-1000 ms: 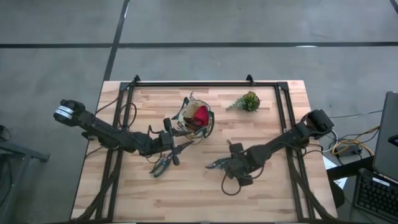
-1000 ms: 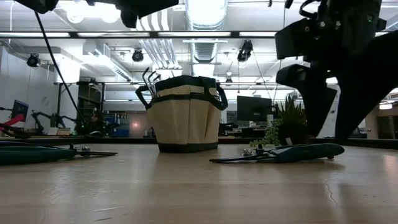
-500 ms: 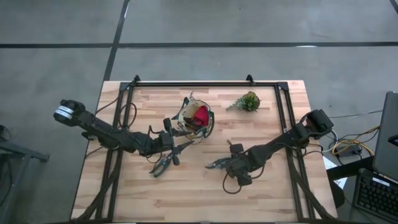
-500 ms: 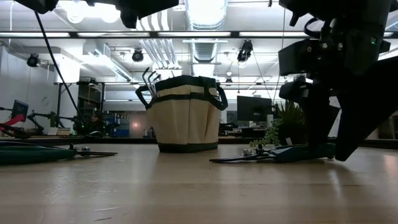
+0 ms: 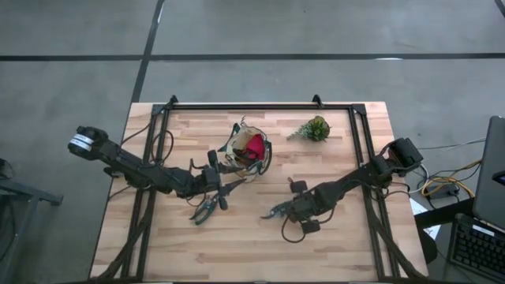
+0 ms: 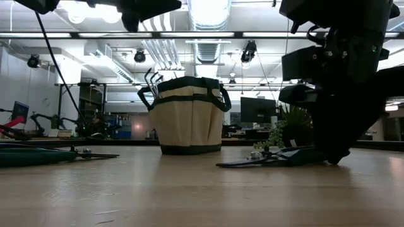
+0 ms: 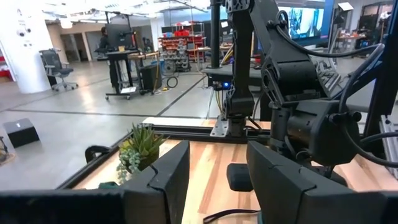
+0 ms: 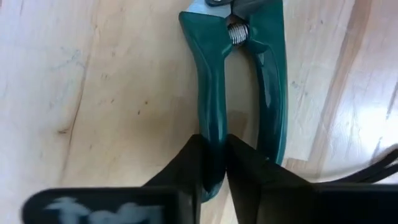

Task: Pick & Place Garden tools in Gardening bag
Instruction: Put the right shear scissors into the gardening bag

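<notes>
While my right pincer point(image 8: 214, 163) is down on the tabletop point(image 5: 339, 237), its fingers are pinched on one green handle of the shears point(image 8: 239, 74), whose long axis runs straight out ahead of the fingers. From there the bag point(image 5: 249, 152) stands up-table and to the left, well apart, so I judge the carry goes that way. My left pincer point(image 5: 215, 188), fingers apart, waits beside the second shears point(image 5: 205, 209), nearer the bag.

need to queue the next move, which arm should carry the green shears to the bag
Right. Its tool is already closed on one handle of the green-handled pruning shears, near the gardening bag. The left tool sits over the other shears.
</notes>
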`<state>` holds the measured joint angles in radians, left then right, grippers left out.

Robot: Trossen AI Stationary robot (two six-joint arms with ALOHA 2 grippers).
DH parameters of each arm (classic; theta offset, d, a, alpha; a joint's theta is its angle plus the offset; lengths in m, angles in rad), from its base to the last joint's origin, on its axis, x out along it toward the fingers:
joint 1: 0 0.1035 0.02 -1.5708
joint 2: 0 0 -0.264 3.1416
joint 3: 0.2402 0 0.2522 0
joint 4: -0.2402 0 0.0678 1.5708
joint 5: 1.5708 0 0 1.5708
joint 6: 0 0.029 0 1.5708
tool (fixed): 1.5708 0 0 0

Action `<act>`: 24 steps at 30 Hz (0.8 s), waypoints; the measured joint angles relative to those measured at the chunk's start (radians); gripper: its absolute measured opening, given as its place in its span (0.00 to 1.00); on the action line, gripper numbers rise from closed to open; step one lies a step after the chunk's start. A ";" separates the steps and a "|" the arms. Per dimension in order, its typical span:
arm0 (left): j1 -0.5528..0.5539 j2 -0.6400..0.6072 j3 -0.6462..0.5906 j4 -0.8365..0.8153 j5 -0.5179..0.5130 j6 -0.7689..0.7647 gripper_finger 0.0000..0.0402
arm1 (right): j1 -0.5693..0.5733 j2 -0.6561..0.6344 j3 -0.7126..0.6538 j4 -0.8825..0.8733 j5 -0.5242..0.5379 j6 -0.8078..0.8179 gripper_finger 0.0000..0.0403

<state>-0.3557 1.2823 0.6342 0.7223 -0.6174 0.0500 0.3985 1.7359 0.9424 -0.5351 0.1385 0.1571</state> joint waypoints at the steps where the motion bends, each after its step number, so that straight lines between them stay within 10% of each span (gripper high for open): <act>1: 0.000 0.000 0.000 -0.003 0.000 -0.012 0.41 | 0.000 0.000 0.000 0.000 0.002 -0.006 0.09; 14: 0.001 0.000 0.000 -0.038 0.005 -0.280 0.41 | 0.006 0.000 0.073 -0.131 0.121 -0.140 0.10; 24: 0.056 0.000 0.003 -0.104 0.214 -0.502 0.41 | 0.063 0.000 0.276 -0.278 0.349 -0.375 0.10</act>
<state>-0.2997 1.2827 0.6373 0.6179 -0.4032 -0.4516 0.4611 1.7363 1.2185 -0.8134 0.4879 -0.2179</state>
